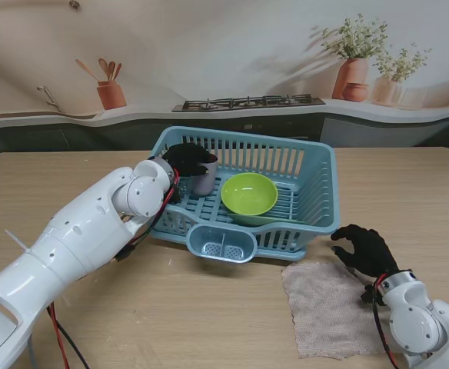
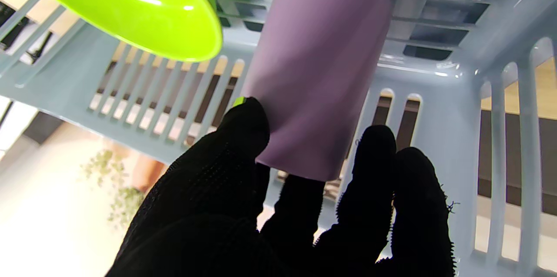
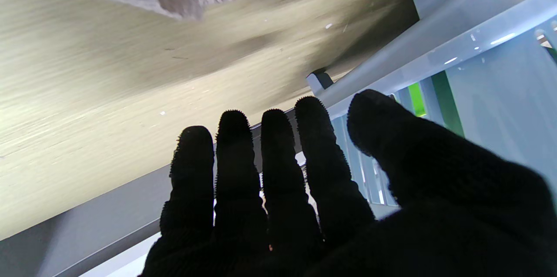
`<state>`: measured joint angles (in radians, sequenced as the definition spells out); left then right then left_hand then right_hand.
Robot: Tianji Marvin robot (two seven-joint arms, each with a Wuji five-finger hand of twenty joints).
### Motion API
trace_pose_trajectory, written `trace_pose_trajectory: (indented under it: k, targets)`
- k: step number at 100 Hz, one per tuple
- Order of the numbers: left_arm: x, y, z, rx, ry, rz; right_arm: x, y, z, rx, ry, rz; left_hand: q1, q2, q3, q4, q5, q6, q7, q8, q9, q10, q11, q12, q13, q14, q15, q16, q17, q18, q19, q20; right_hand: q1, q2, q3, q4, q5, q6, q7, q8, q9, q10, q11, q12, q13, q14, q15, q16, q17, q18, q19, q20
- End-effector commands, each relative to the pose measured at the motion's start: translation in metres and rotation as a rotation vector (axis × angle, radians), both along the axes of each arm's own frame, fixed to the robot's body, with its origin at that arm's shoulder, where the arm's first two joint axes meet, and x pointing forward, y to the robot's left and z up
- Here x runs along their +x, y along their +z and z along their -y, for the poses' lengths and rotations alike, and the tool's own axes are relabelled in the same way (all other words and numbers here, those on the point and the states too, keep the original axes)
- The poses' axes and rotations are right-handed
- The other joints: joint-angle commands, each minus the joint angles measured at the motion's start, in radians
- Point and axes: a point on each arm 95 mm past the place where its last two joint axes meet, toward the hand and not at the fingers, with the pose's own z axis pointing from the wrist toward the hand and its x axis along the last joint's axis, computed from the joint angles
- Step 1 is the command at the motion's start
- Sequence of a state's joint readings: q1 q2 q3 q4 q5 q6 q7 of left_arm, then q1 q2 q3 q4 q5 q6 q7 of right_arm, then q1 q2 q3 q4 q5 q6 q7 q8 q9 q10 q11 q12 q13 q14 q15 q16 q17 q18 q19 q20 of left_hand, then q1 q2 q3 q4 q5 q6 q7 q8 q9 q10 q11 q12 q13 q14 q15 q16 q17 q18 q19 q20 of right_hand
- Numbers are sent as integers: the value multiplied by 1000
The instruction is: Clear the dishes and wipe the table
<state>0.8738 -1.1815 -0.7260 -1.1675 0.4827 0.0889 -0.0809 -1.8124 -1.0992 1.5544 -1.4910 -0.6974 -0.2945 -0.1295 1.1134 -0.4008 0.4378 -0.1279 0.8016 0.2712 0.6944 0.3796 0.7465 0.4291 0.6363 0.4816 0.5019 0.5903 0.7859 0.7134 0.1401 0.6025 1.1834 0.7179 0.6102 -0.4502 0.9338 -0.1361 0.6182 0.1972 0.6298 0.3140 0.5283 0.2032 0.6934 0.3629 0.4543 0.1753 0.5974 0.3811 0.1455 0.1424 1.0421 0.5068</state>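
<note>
Tabletop [image 1: 171, 307] carries the blue rack [image 1: 317, 192]. Cloth [image 1: 324, 307] lies flat in front of it, nearer to me on my right. Green bowl [image 1: 249, 194] sits inside the rack. Left hand [image 1: 184, 157] is clamped on the purple cup [image 1: 204, 178] in the rack's left corner. Right hand [image 1: 367, 250] has its fingers spread, empty, at the cloth's far right corner.

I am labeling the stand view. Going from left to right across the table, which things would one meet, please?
Left hand on the purple cup → green bowl in the blue basket → cloth → right hand. The basket itself spans cup and bowl.
</note>
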Motion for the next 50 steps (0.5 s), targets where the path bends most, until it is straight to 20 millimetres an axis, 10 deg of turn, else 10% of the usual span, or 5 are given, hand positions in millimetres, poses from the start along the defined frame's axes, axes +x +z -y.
trace_pose_trajectory:
  k: [1, 50]
  targets:
    - [0, 2, -1, -2, 1, -9, -1, -2, -1, -5, 10, -11, -13, 30, -19, 27, -6, -12, -5, 12, -32, 16, -8, -27, -36, 30, -14, -14, -25, -13, -33, -23, -18, -23, 20, 38, 23, 2, -6, 4, 2, -4, -14, -11, -24, -14, -11, -6, -10, -9, -10, 11]
    - [0, 7, -4, -4, -21, 5, 0, -2, -1, -9, 12, -11, -240, 87, -33, 36, 41, 20, -37, 95, -85, 14, -12, -45, -89, 18, -39, -20, -67, -30, -35, -73, -16, -23, 20, 38, 21, 1, -4, 5, 2, -4, -13, -11, -24, -15, -11, -6, -11, -8, -11, 11]
